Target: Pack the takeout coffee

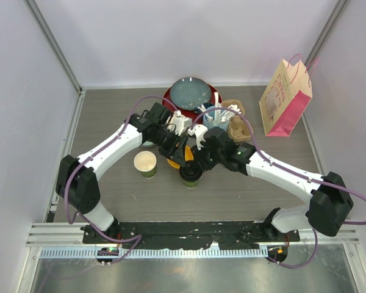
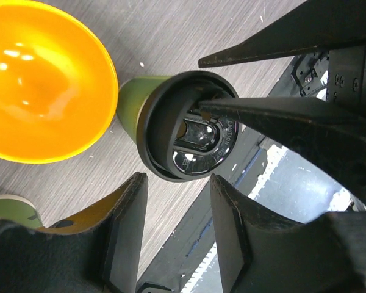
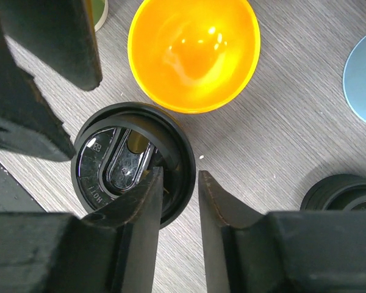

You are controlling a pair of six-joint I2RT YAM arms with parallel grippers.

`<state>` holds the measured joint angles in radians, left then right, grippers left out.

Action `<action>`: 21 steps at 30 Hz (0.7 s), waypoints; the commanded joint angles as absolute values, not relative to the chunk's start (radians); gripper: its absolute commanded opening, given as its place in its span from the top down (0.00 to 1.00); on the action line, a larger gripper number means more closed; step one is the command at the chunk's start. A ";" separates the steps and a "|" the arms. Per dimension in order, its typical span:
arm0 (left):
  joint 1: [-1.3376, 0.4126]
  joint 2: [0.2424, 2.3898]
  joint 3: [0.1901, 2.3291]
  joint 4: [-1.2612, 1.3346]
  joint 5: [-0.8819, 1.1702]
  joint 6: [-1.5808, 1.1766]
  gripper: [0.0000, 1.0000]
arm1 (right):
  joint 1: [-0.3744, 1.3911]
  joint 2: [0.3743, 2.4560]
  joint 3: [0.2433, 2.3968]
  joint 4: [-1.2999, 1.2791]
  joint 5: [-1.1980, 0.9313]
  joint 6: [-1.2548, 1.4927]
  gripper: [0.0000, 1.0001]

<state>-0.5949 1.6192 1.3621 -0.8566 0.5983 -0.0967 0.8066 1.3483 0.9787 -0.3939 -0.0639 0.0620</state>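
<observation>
One dark green cup (image 1: pixel 190 175) stands on the table with a black lid (image 3: pixel 131 162) sitting a little askew on its top; it also shows in the left wrist view (image 2: pixel 189 125). My right gripper (image 3: pixel 180 183) straddles the lid's rim, one finger (image 3: pixel 143 207) inside the lid and the other just outside, not closed on it. The second green cup (image 1: pixel 146 163) stands open to the left, cream inside, without a lid. My left gripper (image 2: pixel 177 207) is open and empty, just behind the lidded cup.
An orange bowl (image 3: pixel 194 52) sits right behind the lidded cup. A stack of black lids (image 3: pixel 341 192) lies to the right. At the back are a blue plate (image 1: pixel 191 93), a light-blue utensil cup (image 1: pixel 216 116), a cardboard carrier (image 1: pixel 235 125) and a pink bag (image 1: pixel 285 101).
</observation>
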 commanded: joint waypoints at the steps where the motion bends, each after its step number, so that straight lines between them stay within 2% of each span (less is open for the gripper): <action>1: -0.588 1.592 1.408 -0.836 0.591 -0.083 0.50 | 0.808 1.342 1.031 -0.429 -0.101 0.015 0.62; 6: -0.588 1.615 1.404 -0.802 0.586 -0.098 0.49 | 0.808 1.324 1.092 -0.420 -0.080 0.072 0.52; 8: -0.588 1.626 1.405 -0.784 0.589 -0.110 0.49 | 0.808 1.318 1.124 -0.428 -0.060 0.104 0.43; 11: -0.588 1.634 1.411 -0.770 0.595 -0.118 0.49 | 0.808 1.309 1.153 -0.474 -0.011 0.176 0.40; 13: -0.589 1.632 1.410 -0.761 0.598 -0.124 0.49 | 0.808 1.292 1.157 -0.514 0.079 0.260 0.40; 16: -0.591 1.629 1.398 -0.744 0.600 -0.133 0.49 | 0.808 1.253 1.121 -0.607 0.142 0.414 0.53; 21: -0.604 1.641 1.394 -0.730 0.591 -0.132 0.50 | 0.808 1.169 1.003 -0.608 0.126 0.581 0.57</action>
